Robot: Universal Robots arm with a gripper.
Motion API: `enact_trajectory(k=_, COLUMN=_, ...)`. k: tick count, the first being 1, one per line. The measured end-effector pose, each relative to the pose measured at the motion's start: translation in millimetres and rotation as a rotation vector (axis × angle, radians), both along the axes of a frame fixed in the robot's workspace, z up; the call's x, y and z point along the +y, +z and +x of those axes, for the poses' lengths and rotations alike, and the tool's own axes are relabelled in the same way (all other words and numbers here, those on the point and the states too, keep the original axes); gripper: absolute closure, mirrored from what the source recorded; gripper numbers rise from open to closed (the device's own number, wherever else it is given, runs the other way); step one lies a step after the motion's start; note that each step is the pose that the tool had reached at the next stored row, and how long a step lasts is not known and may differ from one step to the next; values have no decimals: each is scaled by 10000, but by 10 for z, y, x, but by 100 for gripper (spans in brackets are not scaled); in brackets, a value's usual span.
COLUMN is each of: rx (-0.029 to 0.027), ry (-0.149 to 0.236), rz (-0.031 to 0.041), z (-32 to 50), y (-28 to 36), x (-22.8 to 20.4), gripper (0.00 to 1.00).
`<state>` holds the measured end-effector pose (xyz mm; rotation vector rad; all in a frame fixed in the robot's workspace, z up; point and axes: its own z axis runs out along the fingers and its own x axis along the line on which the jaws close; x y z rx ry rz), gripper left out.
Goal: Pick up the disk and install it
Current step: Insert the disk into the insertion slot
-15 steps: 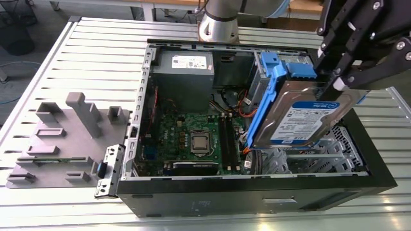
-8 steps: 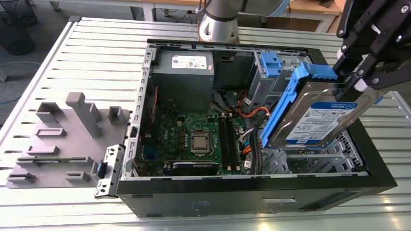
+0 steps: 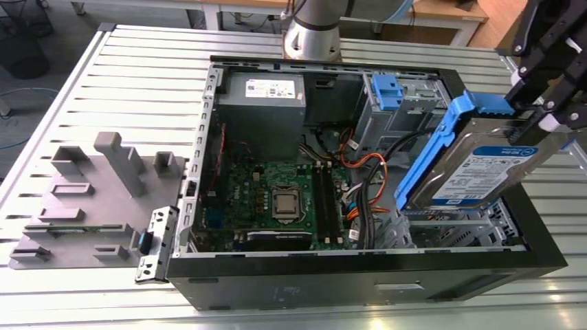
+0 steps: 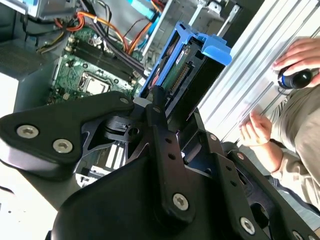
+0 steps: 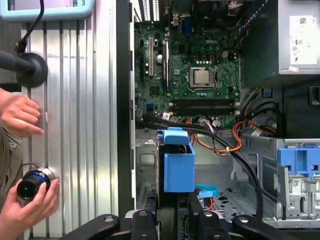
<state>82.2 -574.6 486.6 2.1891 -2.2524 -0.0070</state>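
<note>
**Slatted tabletop: disk held over open case**

Slatted silver metal tabletop (image 3: 137, 75) carries an open black desktop computer case (image 3: 367, 282). The black gripper (image 3: 543, 122) is clamped on the upper edge of the disk (image 3: 477, 172), a flat silver hard drive with a blue-and-white label, framed by a blue plastic carrier. The disk hangs tilted above the case's drive bay, at three o'clock in the exterior view.

Risks, as judged:
- The edge-only hold could let the tilted disk slip.
- Its lower corner could snag the orange and black cables (image 3: 362, 165) or strike the bay frame.
- A person's hand (image 5: 21, 115) lies on the tabletop beside the case, possibly within reach of a swing.

The arm enters at two o'clock, wrist pointing straight down.
</note>
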Motion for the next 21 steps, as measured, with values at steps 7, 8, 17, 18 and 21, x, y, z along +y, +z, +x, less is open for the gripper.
enact_trajectory(k=7, rx=8, ry=0, rz=-2, z=224, y=-10, x=12, gripper=65)
enact_trajectory(k=8, rx=9, ry=1, rz=-1, z=249, y=-13, x=13, gripper=65)
enact_trajectory(k=17, rx=9, ry=11, rz=314, z=280, y=-86, x=14, gripper=65)
enact_trajectory(k=18, rx=9, ry=13, rz=345, z=281, y=-98, x=15, gripper=65)
enact_trajectory(k=21, rx=9, ry=13, rz=366, z=281, y=-142, x=14, gripper=65)
